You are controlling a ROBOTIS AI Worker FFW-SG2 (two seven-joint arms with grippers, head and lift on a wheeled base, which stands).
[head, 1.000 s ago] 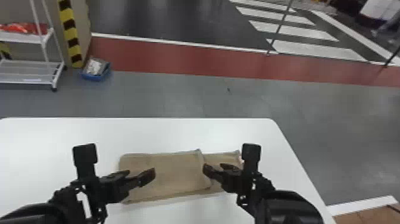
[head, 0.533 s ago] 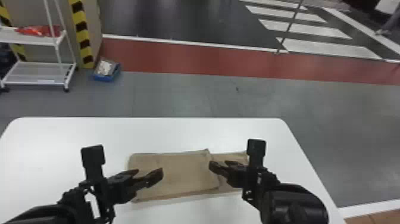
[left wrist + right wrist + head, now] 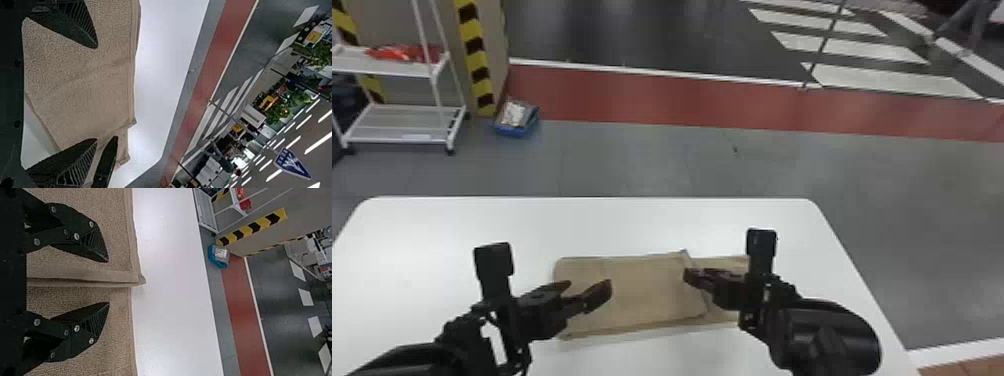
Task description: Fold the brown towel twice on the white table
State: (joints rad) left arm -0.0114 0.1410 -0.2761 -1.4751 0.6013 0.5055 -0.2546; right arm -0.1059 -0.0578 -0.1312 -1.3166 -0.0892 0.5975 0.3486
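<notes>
The brown towel [image 3: 642,295] lies flat on the white table [image 3: 612,225], a folded upper part on the left and a lower part extending out to the right. Over its left part is my left gripper [image 3: 588,288]; in the left wrist view the left gripper [image 3: 96,93] has its fingers wide apart above the cloth. My right gripper [image 3: 688,278] is over the towel's layer edge, right of centre. In the right wrist view, the right gripper [image 3: 108,282] is open, with the raised hem [image 3: 113,276] running between its fingers and the towel on both sides.
Behind the table's far edge is grey floor. A white rack [image 3: 397,125] and a blue bin [image 3: 517,127] stand at the far left, well off the table. The table's right edge runs past my right arm.
The head view has swung left, so table, towel and arms appear farther right. Both grippers keep nearly the same places over the towel, and its layout looks unchanged.
</notes>
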